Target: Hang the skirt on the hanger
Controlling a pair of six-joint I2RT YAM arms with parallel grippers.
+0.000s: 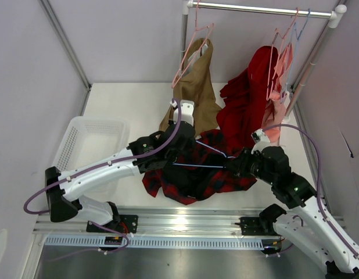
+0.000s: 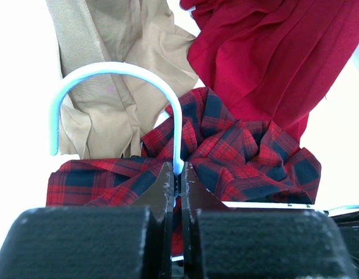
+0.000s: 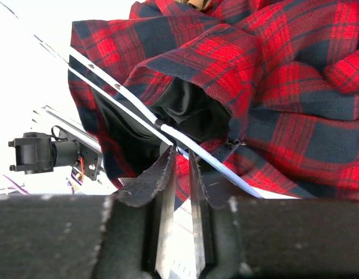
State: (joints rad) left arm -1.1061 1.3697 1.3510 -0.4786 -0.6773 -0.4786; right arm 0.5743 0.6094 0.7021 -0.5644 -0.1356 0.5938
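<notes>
Table: white, fills the middle of the top view.
Basket: white, left side of the frame, well apart from the work.
Tan cloth and red cloth: hung at the top of the frame, with their bottoms down near the skirt.
Skirt: red and dark checks, heaped low in the middle of the frame on the table, between the two arms. Not yet hung.
Hanger: thin blue wire across the top of the skirt. In the right wrist view, both sides pass over the dark opening of the skirt.
Could go wrong: wire may slide back out of the opening, since the cloth is loose and bunched up.
Could go wrong: may catch the tan or red cloth on a lift, since both hang so close.
Could go wrong: skirt may hang from one side only and drop off.
Left gripper: clenched tight on the hanger, just under its hook.
Right gripper: jaws a tiny bit apart, wire crossing right at the tips. Cannot tell if gripping or letting go.
</notes>
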